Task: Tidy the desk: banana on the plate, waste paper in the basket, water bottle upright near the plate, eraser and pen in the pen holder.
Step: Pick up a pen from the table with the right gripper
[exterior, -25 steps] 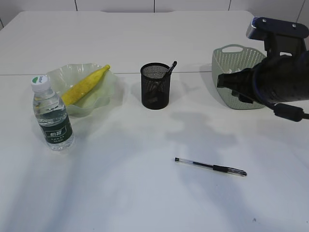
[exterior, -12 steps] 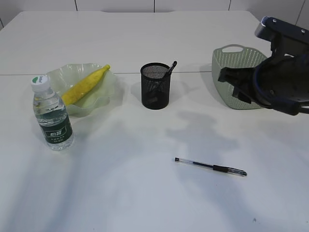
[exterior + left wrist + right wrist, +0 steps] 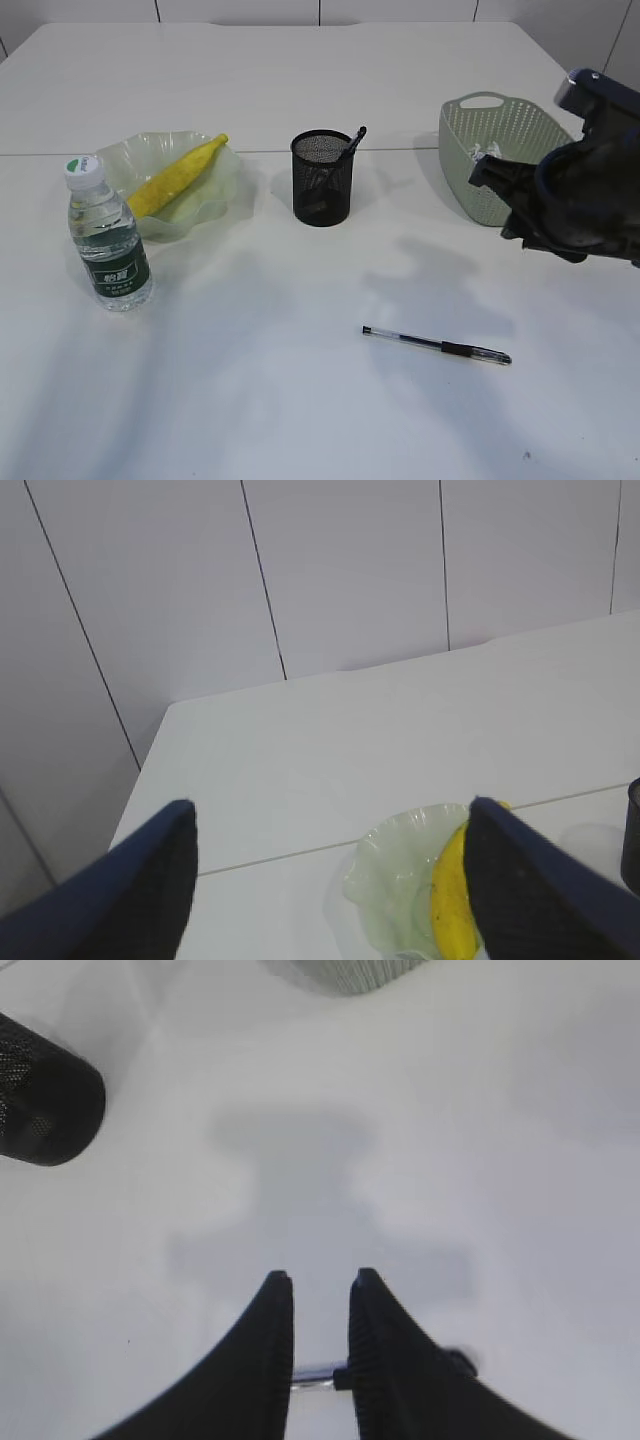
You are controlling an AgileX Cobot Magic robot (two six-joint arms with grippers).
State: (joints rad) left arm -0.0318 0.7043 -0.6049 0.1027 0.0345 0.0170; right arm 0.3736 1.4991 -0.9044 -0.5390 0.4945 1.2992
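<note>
The banana (image 3: 178,175) lies on the pale-green plate (image 3: 222,190) at the left. In front of the plate the water bottle (image 3: 108,240) stands upright. One pen (image 3: 353,142) leans in the black mesh pen holder (image 3: 322,185); another pen (image 3: 437,345) lies flat on the desk (image 3: 250,380). My right gripper (image 3: 480,173) hovers in front of the basket (image 3: 500,125). Its jaws stand a narrow gap apart with nothing between them (image 3: 320,1278), and the lying pen (image 3: 318,1373) shows below through the gap. My left gripper (image 3: 330,808) is wide open, held back from the plate (image 3: 395,880) and banana (image 3: 450,900). The eraser is out of view; the waste paper is in the basket.
The desk's far edge meets a panelled wall (image 3: 350,570). The pen holder (image 3: 45,1100) sits left of my right gripper and the basket (image 3: 345,970) lies ahead of it. A seam (image 3: 400,150) crosses the desk behind the objects.
My right arm has moved to the right and lower, off the basket's left side, and its shadow on the desk followed. Jaw gaps are unchanged and no object has moved.
</note>
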